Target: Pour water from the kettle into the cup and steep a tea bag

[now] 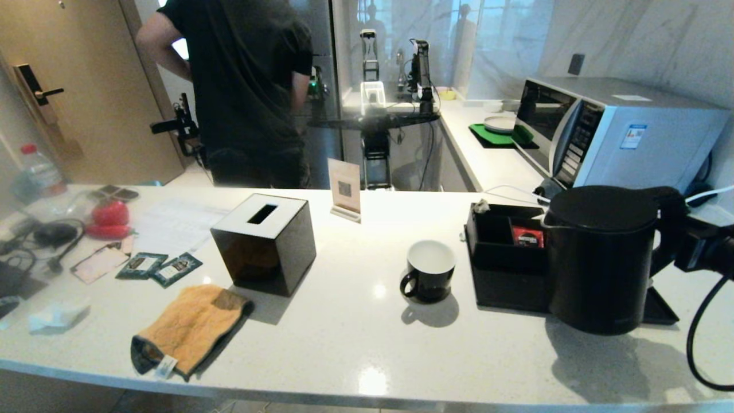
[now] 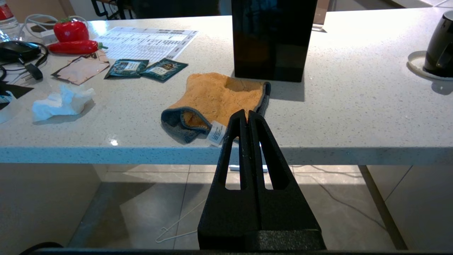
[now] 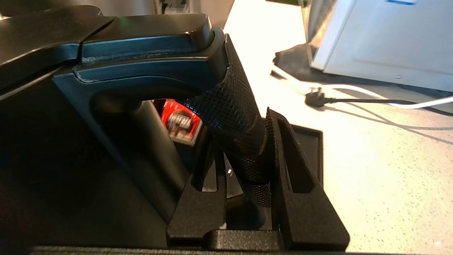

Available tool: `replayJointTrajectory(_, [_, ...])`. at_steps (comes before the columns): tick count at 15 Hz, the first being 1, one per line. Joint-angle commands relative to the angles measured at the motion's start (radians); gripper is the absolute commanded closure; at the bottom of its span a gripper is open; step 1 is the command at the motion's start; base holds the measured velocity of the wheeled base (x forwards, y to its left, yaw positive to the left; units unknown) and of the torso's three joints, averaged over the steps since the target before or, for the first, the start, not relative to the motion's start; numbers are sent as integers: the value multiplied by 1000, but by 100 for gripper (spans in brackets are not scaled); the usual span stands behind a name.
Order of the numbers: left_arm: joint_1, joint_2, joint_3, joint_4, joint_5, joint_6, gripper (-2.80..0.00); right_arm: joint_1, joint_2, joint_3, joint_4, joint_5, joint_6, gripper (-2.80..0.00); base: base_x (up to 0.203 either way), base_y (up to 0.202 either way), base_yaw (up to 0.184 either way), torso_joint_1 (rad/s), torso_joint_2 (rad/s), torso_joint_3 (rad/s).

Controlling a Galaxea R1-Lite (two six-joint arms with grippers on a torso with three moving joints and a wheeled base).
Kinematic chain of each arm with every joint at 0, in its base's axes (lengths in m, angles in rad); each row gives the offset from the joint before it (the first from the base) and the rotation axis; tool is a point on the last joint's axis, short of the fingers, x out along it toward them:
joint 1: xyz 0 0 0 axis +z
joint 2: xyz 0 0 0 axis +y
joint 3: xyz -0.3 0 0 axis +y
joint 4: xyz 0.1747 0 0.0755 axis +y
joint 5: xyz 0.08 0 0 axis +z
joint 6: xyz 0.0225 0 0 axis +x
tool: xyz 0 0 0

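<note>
Your right gripper (image 3: 247,170) is clamped on the textured black handle of the kettle (image 1: 599,261), one finger on each side of the grip, at the right end of the white counter (image 1: 355,338). From the head view the kettle looks lifted a little off the counter, though you cannot be sure from that angle. It sits in front of a black organiser tray (image 1: 504,252) that holds a red packet (image 1: 527,236). The cup (image 1: 430,271) stands upright just left of that tray, handle toward the near left, its white inside apparently dry. Further left you have a black tissue box (image 1: 264,244), an orange cloth (image 1: 192,327) near the front edge, and two dark green packets (image 1: 159,267). Your left gripper (image 2: 247,118) is held higher than the counter top in front of the cloth, its fingers pressed together with nothing between them. You cannot make out the tea bag from here
</note>
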Motion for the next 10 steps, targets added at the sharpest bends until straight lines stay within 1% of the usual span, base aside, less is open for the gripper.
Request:
replayJointTrajectory(1, [1,1,0,0,-1,0,0,20,-12,0,2,2,-13,0,0,0,0,0,0,0])
replayJointTrajectory(4, [1,1,0,0,-1,0,0,26,-11,-3,10,1,-17,0,0,0,0,0,0,0])
replayJointTrajectory(6, [1,0,0,-2,-1,0,0,26,-11,-4,35,-2,-54,0,0,0,0,0,0,0])
replayJointTrajectory(7, [1,0,0,0,-1,0,0,27,-10,-7,45,-32,-61,0,0,0,0,0,0,0])
replayJointTrajectory(8, [1,1,0,0,-1,0,0,47,-8,-11,52,-64,-65,0,0,0,0,0,0,0])
replayJointTrajectory(9, [1,1,0,0,-1,0,0,80,-4,-17,58,-123,-65,0,0,0,0,0,0,0])
replayJointTrajectory(10, [1,1,0,0,-1,0,0,105,0,-22,60,-158,-65,0,0,0,0,0,0,0])
